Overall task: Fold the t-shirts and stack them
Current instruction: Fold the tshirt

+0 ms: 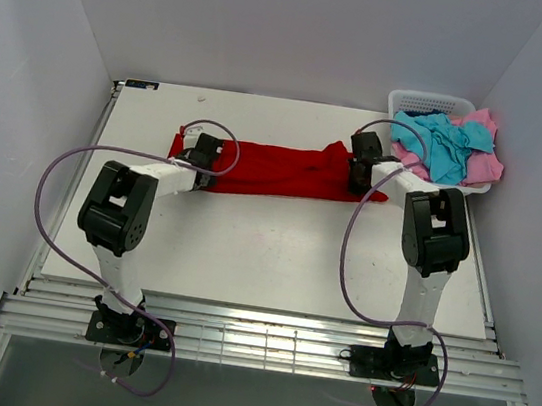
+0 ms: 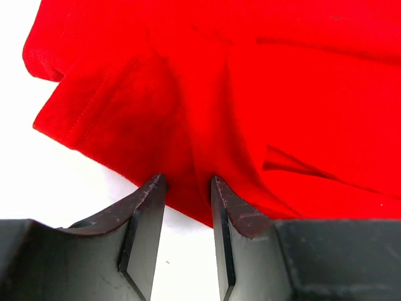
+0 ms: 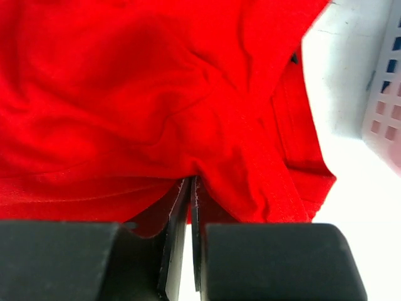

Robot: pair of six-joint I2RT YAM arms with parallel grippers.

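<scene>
Pinched by the right gripper (image 3: 190, 183), jaws together on the red t-shirt (image 1: 276, 168). Straddled at its other end by the left gripper (image 2: 187, 182), jaws apart.

**Top view:** The fingertips of the left gripper (image 1: 201, 150) and the right gripper (image 1: 362, 163) are masked by their own wrist housings. The housings also cover both ends of the red t-shirt (image 1: 276, 168). The basket (image 1: 422, 100) at 2 o'clock shows only its rim. A turquoise t-shirt (image 1: 445, 147) and a pink t-shirt (image 1: 483, 164) bury the rest, and how many garments lie there cannot be counted.

**Left wrist view:** The red t-shirt runs off at 12 and 3 o'clock.

**Right wrist view:** The red t-shirt runs off at 12 and 9 o'clock, and the basket is cut at 3 o'clock. How much cloth the closed fingers pinch is out of sight.
</scene>
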